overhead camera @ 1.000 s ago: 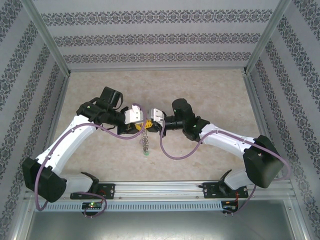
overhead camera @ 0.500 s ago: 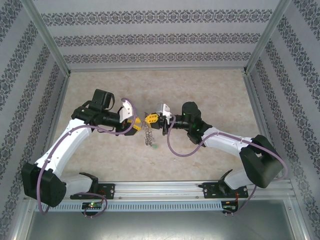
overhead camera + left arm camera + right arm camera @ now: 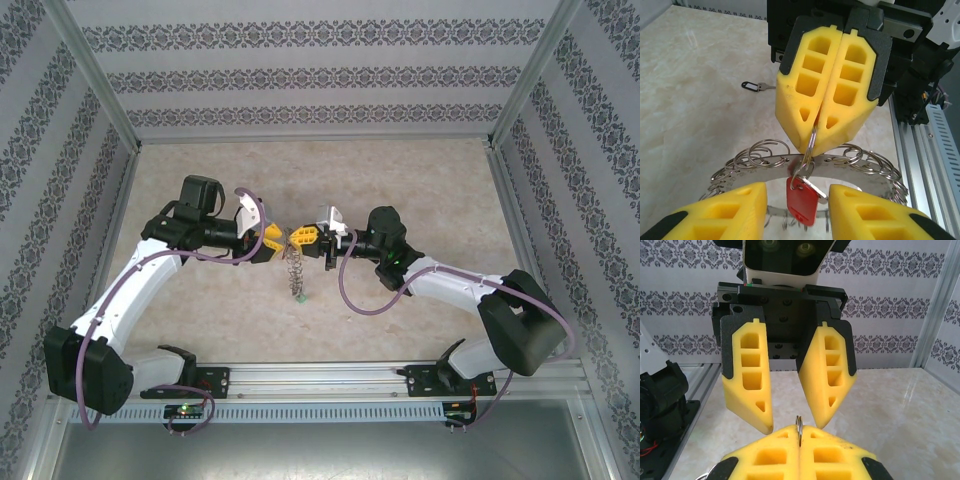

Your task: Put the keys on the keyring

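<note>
The keyring (image 3: 850, 167), a flat grey ring fringed with wire loops, hangs from my right gripper (image 3: 815, 142), which is shut on one upright loop (image 3: 799, 426). A red key (image 3: 802, 202) dangles from a small loop at that spot, inside the ring's hole. My left gripper (image 3: 797, 190) is open, its yellow fingers (image 3: 735, 212) on either side of the red key without touching it. From above, the left gripper (image 3: 272, 240) and right gripper (image 3: 305, 238) face each other tip to tip, with the keyring (image 3: 293, 268) hanging below. From the right wrist, the left gripper (image 3: 794, 424) stands open just above the held loop.
A small dark-headed key (image 3: 752, 86) lies on the marble table (image 3: 695, 100) behind the ring. A green bit (image 3: 298, 297) hangs at the ring's lower end. An aluminium rail (image 3: 320, 378) runs along the near edge, and patterned walls enclose the other sides.
Both wrists have rolled and the grippers have risen slightly. The keyring has swung and now hangs straighter under the right gripper.
</note>
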